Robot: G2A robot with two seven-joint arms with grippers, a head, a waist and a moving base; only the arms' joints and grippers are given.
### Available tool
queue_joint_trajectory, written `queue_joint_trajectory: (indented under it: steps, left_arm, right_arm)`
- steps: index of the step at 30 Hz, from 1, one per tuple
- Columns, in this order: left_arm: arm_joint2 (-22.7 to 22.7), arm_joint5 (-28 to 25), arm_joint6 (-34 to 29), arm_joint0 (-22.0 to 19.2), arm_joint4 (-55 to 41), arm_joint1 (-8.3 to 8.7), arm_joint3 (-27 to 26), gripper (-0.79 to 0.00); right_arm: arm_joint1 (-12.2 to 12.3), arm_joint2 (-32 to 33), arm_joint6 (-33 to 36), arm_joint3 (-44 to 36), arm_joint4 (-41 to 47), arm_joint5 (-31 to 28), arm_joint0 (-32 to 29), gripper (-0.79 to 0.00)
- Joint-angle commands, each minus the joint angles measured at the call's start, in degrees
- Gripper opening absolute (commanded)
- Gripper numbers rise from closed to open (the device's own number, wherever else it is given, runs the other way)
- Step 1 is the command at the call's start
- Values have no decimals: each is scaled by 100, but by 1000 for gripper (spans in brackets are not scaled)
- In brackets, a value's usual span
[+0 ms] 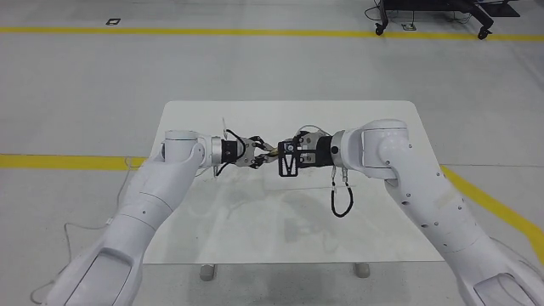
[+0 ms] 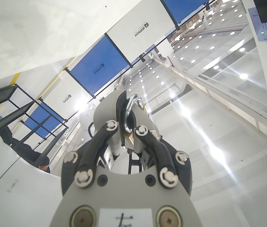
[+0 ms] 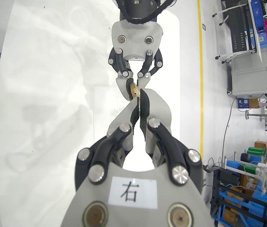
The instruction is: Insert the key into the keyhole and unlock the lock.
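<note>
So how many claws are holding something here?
2. The left claw grips the padlock above the table's middle; the right claw, tip to tip with it, pinches the key.

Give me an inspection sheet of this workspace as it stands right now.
Surface: white table, both arms held above it.
Job's things: brass lock held in the air; key edge-on, its tip at the lock's keyhole face; inserted or not, cannot tell.
Clutter: nothing seen.
Grippers: left gripper shut on lock; right gripper shut on key.
Cables: black cable loop hangs from the right arm.
Surroundings: yellow floor lines, black wheeled frame beyond the table.
</note>
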Motion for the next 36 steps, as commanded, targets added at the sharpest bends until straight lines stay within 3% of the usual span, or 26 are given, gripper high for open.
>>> queue_joint_trajectory:
  steps: [1,25,30,33,36]
  left_arm:
    - [8,-1,-33,-6,-21,0,4,-785]
    - [149,-48,-421,-103,-57,19,151,-785]
    - [173,-272,-648,-85,-91,60,225,-785]
    - [138,-776,-911,-140,116,124,305,-785]
    - [138,-776,-911,-140,116,124,305,-785]
  right_arm:
    - [3,-9,-13,12,8,-20,8,-785]
    - [120,249,-381,138,402,-419,5,-785]
    - [212,462,-630,71,785,-419,-73,-785]
    - [292,477,-776,93,1167,-419,-68,-785]
    - [301,479,-784,103,1210,-419,-62,-785]
